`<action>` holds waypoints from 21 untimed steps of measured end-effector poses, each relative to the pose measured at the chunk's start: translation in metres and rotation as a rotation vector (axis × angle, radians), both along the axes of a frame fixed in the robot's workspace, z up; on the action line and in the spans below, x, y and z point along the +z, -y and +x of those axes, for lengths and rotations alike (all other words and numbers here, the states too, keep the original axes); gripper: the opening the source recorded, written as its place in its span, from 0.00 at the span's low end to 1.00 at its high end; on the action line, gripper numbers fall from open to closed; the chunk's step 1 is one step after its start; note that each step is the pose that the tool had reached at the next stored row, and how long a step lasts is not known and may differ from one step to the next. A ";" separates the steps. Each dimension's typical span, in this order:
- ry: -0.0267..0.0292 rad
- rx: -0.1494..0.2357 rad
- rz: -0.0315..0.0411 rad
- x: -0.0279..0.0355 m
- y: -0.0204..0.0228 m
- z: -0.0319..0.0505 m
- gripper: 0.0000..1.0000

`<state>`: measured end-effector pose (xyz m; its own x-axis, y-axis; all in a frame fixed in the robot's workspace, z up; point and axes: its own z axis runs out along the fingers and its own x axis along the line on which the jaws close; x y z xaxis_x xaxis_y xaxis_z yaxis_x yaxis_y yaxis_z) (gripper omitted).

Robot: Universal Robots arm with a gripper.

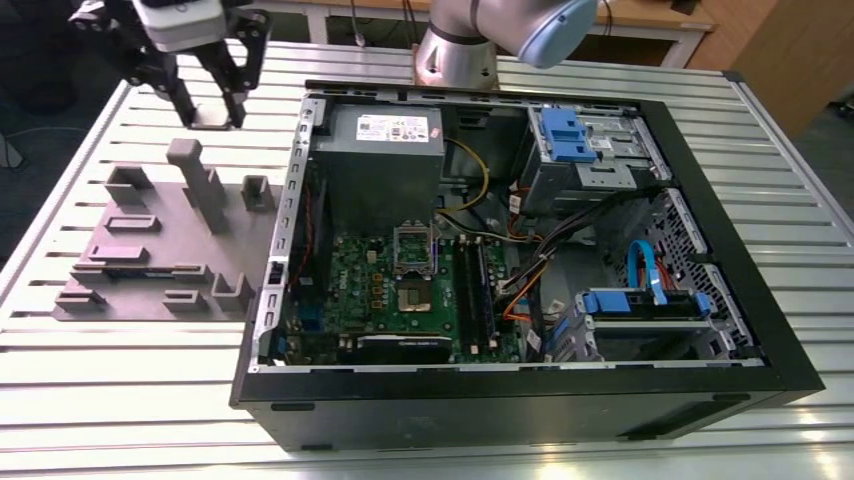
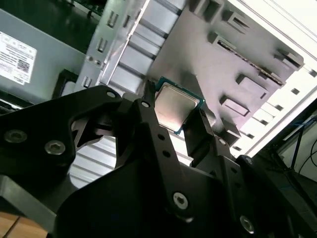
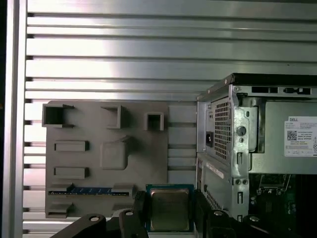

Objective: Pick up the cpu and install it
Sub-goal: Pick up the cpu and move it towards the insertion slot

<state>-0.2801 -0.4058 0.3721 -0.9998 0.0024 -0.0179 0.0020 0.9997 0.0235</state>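
Note:
The cpu is a flat square chip with a shiny silver top and a thin green rim. My gripper is shut on it, one black finger on each side edge. In the second wrist view the cpu sits between the fingertips of the gripper, above the grey fixture plate. In the exterior view the gripper hangs at the far left, above the table beyond the fixture plate, holding the cpu as a small grey slab. The open socket lies on the green motherboard inside the case.
An open black computer case lies on the slatted metal table, with a power supply, cables and blue drive bays inside. The fixture plate carries raised grey blocks and a long memory stick. The arm's base stands behind the case.

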 end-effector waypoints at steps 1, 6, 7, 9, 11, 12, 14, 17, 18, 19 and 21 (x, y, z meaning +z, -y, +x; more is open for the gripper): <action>-0.0001 0.000 0.0000 -0.0002 0.0000 0.0045 0.47; 0.0000 0.000 0.0000 -0.0015 0.0000 0.0274 0.47; 0.0000 0.000 -0.0001 -0.0016 0.0000 0.0318 0.47; -0.0003 0.000 -0.0007 -0.0009 0.0000 0.0341 0.47; -0.0001 -0.001 -0.0006 0.0037 0.0000 0.0343 0.47; -0.0002 -0.001 -0.0006 0.0055 0.0000 0.0345 0.47; 0.0002 -0.002 -0.0007 0.0057 0.0004 0.0355 0.47; -0.0001 -0.006 -0.0010 0.0057 0.0030 0.0363 0.47; -0.0001 -0.007 -0.0011 0.0056 0.0041 0.0364 0.47; 0.0000 -0.008 -0.0014 0.0055 0.0051 0.0365 0.47; 0.0000 -0.009 -0.0021 0.0050 0.0061 0.0376 0.47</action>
